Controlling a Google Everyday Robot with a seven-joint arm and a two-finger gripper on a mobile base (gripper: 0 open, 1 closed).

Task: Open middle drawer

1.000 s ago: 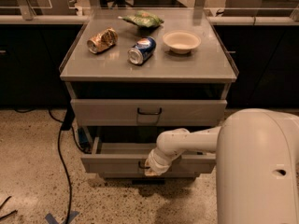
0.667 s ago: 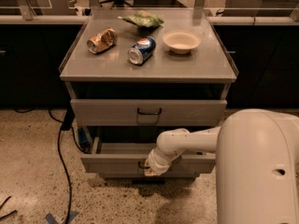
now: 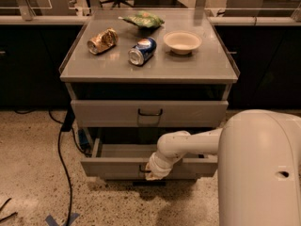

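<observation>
The middle drawer [image 3: 113, 166] is a wide grey metal drawer. It stands pulled out toward me, below the taller closed top drawer [image 3: 99, 113], and its inside shows. My gripper [image 3: 152, 172] is at the centre of the middle drawer's front, right at its small dark handle [image 3: 142, 167], which it mostly covers. My white arm [image 3: 197, 145] reaches in from the right across the drawer's right half.
On the cabinet top [image 3: 188, 67] lie a crushed gold can [image 3: 102, 40], a blue can [image 3: 142, 51] on its side, a green bag [image 3: 144, 20] and a white bowl [image 3: 182, 41]. A black cable [image 3: 61, 154] runs on the floor at the left. My white body [image 3: 261, 173] fills the lower right.
</observation>
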